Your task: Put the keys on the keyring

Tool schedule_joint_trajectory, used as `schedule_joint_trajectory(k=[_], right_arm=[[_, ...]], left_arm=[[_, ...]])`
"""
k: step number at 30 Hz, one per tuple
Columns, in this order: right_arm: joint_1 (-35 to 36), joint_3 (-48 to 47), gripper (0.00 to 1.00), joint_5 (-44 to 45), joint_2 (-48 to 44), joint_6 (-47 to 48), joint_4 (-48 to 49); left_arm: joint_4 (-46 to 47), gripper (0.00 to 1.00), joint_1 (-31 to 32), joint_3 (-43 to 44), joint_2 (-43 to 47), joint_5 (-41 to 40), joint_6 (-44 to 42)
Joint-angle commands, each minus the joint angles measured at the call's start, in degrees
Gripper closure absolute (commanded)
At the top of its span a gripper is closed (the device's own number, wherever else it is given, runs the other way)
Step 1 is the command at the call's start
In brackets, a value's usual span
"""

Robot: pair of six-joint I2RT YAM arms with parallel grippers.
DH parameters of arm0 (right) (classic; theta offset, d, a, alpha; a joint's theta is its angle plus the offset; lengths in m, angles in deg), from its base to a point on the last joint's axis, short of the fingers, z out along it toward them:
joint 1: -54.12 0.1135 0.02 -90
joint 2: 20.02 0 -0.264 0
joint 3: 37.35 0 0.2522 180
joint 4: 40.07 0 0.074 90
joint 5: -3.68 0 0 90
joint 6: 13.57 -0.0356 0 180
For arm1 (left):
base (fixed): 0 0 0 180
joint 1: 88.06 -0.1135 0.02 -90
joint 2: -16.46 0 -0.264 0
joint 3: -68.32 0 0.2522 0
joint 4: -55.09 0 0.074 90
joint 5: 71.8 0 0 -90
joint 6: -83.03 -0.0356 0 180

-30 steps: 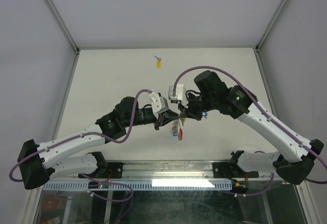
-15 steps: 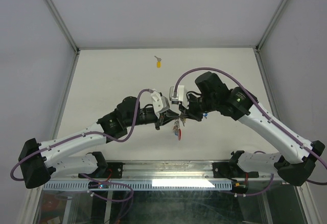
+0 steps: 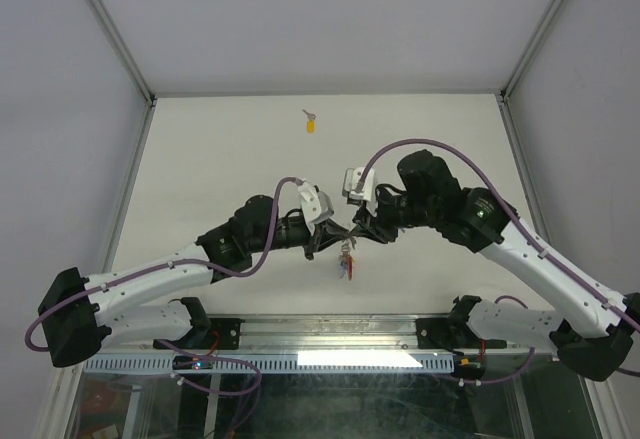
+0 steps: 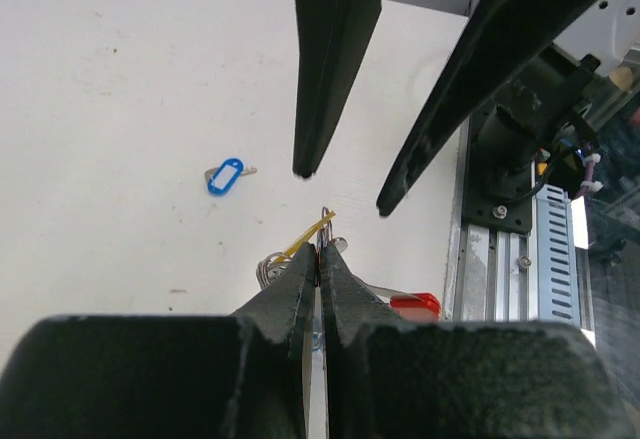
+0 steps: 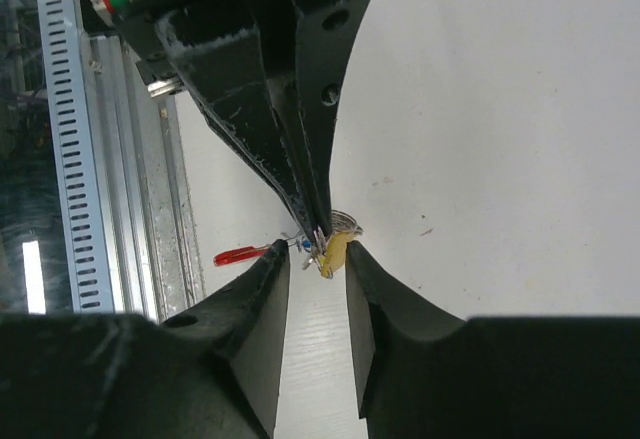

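The keyring, thin silver rings with a red strip, hangs above the table's near middle. My left gripper is shut on its wire rings. A yellow-tagged key sits in the cluster, right at the left fingertips. My right gripper is open and straddles that cluster, its fingers on either side of it. The red strip pokes out to the side. A blue-tagged key lies loose on the table. Another yellow-tagged key lies far back.
Both arms meet over the near middle of the white table. A metal rail runs along the near edge just below the grippers. Frame posts and grey walls enclose the table on three sides.
My right gripper has opened and let go of the cluster. The left gripper sank slightly, and the keyring now hangs from the left gripper alone.
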Motion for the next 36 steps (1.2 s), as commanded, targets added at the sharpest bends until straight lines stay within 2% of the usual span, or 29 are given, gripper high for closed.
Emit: schedule_joint_trajectory(k=[1,5,9,14,17,24,27,30,36], right_arm=[[0.3,2.3,0.68,1.6,-3.6,-5.6,10.3],[0.2,5.0,0.67,9.3,-5.6,-12.9,14.6],[-0.7,5.4,0.66,13.7,-4.7,-24.8,14.8],[-6.1,10.8,0.65,8.3,-6.5,-36.3,18.8],[-8.3,14.6,0.65,3.4,-7.9,-39.4,22.6],[-8.4,23.4,0.63,-3.4,-11.5,-34.6,34.2],[-8.4,30.7,0.59,-5.7,-15.0,-27.8,43.8],[-8.0,38.0,0.6,-7.6,-18.2,-20.3,53.0],[-7.9,38.4,0.64,-10.5,-18.5,-8.6,54.1]], left_arm=[[7.5,1.0,-0.8,-2.2,2.4,-2.6,2.8],[10.0,1.0,-0.8,-4.3,3.6,-4.0,4.4],[13.2,1.0,-1.0,-6.7,5.1,-6.3,6.7],[17.1,1.0,-1.4,-9.6,7.1,-9.2,9.7],[18.2,1.0,-1.6,-10.5,7.4,-9.5,10.7],[18.1,1.0,-1.8,-10.6,7.3,-8.3,10.7],[18.1,1.0,-1.9,-10.3,7.0,-7.2,10.4],[18.0,1.0,-1.9,-9.9,6.6,-6.3,10.1],[17.9,1.0,-2.0,-9.3,6.0,-3.5,9.2]])
